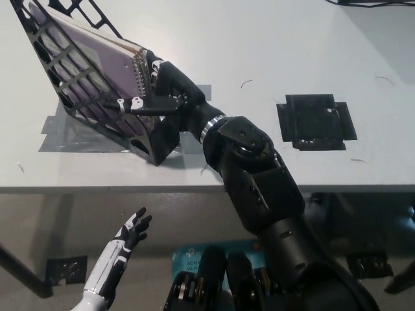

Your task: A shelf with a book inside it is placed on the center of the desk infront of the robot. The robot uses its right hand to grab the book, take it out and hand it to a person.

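At the shelf (97, 84) on the bench's (272, 58) far left, lowering the open right robot hand (159, 91) around the book's (97, 58) spiral edge for pulling out, left robot hand (126, 236) hanging open below the bench edge.

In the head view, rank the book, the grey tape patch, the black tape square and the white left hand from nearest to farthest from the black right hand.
1. Book: in the shelf, the open right hand lowering around its spiral edge.
2. Grey tape patch: under the shelf, just left of and below the hand.
3. Black tape square and left hand: too close to call; the square lies right on the desk, the left hand rests open below the desk edge.
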